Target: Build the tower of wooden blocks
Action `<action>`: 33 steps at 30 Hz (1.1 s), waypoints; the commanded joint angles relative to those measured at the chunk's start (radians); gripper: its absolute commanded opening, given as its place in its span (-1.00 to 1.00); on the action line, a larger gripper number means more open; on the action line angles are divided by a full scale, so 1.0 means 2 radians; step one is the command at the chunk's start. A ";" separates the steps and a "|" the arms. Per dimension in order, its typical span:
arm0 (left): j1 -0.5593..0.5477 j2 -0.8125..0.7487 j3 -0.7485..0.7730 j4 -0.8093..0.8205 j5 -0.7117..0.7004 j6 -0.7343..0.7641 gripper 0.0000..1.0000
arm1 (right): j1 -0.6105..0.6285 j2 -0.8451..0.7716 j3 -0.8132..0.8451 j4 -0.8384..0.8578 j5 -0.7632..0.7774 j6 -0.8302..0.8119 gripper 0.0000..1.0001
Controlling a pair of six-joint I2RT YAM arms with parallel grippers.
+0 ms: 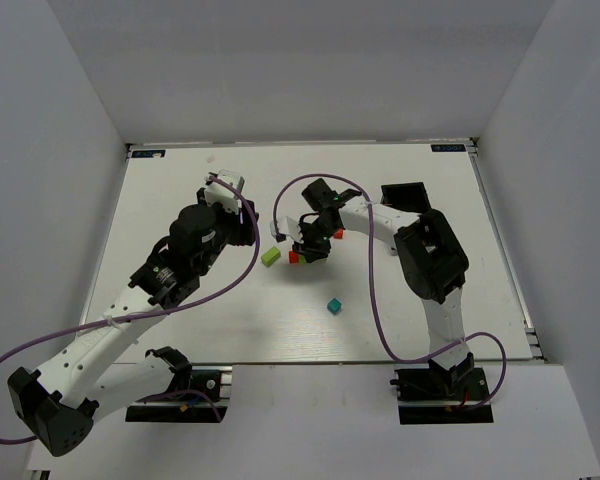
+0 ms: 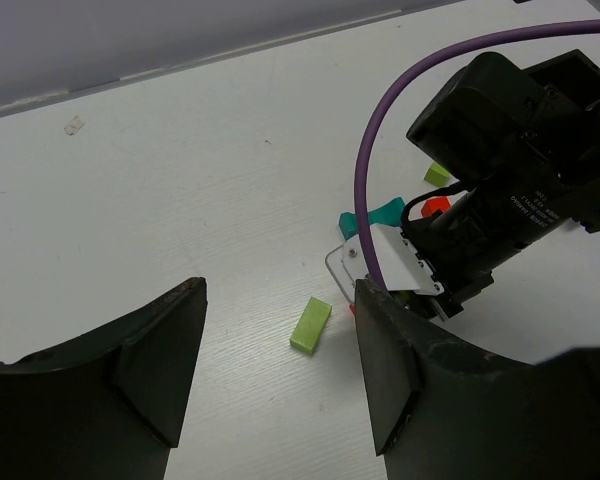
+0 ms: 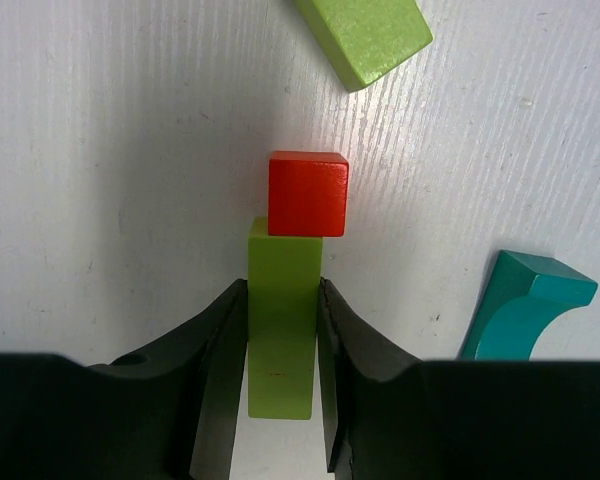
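White table (image 1: 280, 330). Flat lime block (image 1: 270, 256) lies left of centre on its broad face. Red cube (image 1: 293, 257) is just right of it, not touching. Teal cube (image 1: 334, 306) sits alone, closer to the near edge. Orange block (image 1: 338, 234) is further back and partly hidden. Teal arch (image 3: 525, 305) is near the red cube, clear of it. Lime bar (image 3: 280, 320) meets the red cube end-on; can't tell if the bar rests on the surface. Tape scrap (image 2: 73, 125) lies near the table's edge. Arm bases (image 1: 175, 395) sit at the near edge.

Left tool (image 2: 280, 300) gapes wide (hovering); right tool (image 3: 280, 300) is pinched narrow.
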State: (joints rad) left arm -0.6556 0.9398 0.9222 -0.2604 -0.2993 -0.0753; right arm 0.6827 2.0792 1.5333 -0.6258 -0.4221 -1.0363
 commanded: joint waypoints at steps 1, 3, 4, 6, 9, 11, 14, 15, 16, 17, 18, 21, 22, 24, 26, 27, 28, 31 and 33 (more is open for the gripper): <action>0.002 -0.005 -0.006 0.006 0.005 0.002 0.42 | 0.003 0.008 0.004 0.002 -0.004 0.003 -0.56; 0.002 -0.005 -0.006 0.006 0.005 0.002 0.42 | 0.003 0.009 0.003 0.004 -0.003 0.005 -0.35; 0.002 -0.005 -0.006 0.006 0.005 0.002 0.42 | 0.005 0.010 0.003 0.004 -0.001 0.005 -0.25; 0.002 -0.005 -0.006 0.006 0.005 0.002 0.42 | 0.004 0.010 0.001 0.005 0.000 0.009 0.22; 0.002 -0.005 -0.006 0.006 0.005 0.002 0.42 | 0.002 0.004 -0.003 0.010 0.002 0.010 0.74; 0.002 -0.005 -0.006 0.006 0.005 0.002 0.42 | 0.002 0.001 -0.007 0.015 0.005 0.013 0.81; 0.002 -0.005 -0.006 0.006 0.000 0.002 0.42 | 0.000 -0.014 -0.013 0.018 0.008 0.016 0.81; 0.002 -0.005 -0.006 0.006 0.000 0.002 0.42 | -0.002 -0.019 -0.017 0.023 0.009 0.016 0.81; 0.002 -0.005 -0.006 0.006 0.000 0.002 0.42 | -0.002 -0.025 -0.022 0.023 0.010 0.017 0.81; 0.002 -0.005 -0.006 0.006 0.000 0.002 0.42 | -0.003 -0.029 -0.023 0.026 0.010 0.015 0.81; 0.002 -0.005 -0.006 0.006 0.000 0.002 0.42 | -0.003 -0.031 -0.026 0.028 0.011 0.016 0.81; 0.002 -0.005 -0.006 0.006 0.000 0.002 0.42 | -0.005 -0.031 -0.030 0.026 0.015 0.017 0.77; 0.002 -0.005 -0.006 0.006 0.000 0.002 0.42 | -0.006 -0.028 -0.030 0.026 0.016 0.017 0.73; 0.002 -0.005 -0.006 0.006 0.000 0.002 0.42 | -0.007 -0.026 -0.028 0.027 0.024 0.018 0.69; 0.006 -0.005 -0.006 0.006 0.000 0.002 0.42 | -0.010 -0.026 -0.030 0.027 0.022 0.017 0.66; 0.006 -0.005 -0.006 0.006 0.000 0.002 0.42 | -0.011 -0.029 -0.030 0.024 0.022 0.013 0.66; 0.006 -0.005 -0.006 0.006 0.000 0.002 0.42 | -0.012 -0.028 -0.030 0.025 0.022 0.013 0.63; 0.006 -0.005 -0.006 0.006 0.000 0.002 0.42 | -0.015 -0.029 -0.031 0.023 0.024 0.010 0.57; 0.006 -0.005 -0.006 0.006 0.000 0.002 0.42 | -0.018 -0.029 -0.031 0.021 0.024 0.007 0.48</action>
State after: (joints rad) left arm -0.6491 0.9398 0.9222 -0.2604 -0.2996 -0.0753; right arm 0.6567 2.0632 1.4811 -0.5797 -0.3836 -1.0039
